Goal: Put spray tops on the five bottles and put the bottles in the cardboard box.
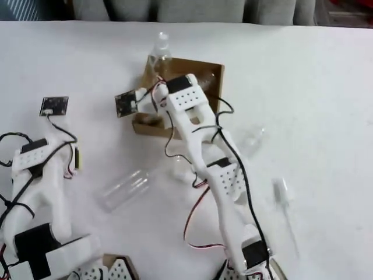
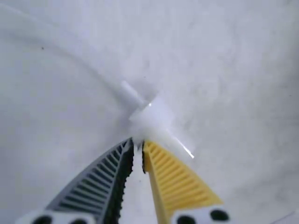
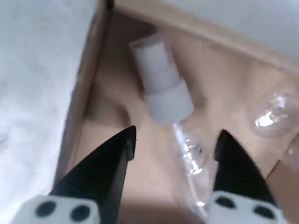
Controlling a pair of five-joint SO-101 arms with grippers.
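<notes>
In the right wrist view, a clear bottle (image 3: 192, 161) fitted with a white spray top (image 3: 161, 88) lies inside the cardboard box (image 3: 88, 84). My right gripper (image 3: 177, 133) hangs open above it, one finger on either side. A second clear bottle (image 3: 273, 114) lies beside it in the box. From above, the right arm (image 1: 186, 105) covers the cardboard box (image 1: 213, 73). My left gripper (image 2: 138, 142) is down at the white table, fingertips pinched together on a white spray top (image 2: 150, 116) whose thin tube points away from the fingers.
An upright clear bottle (image 1: 160, 49) stands just behind the box. Another bottle (image 1: 123, 189) lies on its side between the arms. A loose spray top with tube (image 1: 284, 195) and a clear bottle (image 1: 253, 138) lie right of the right arm.
</notes>
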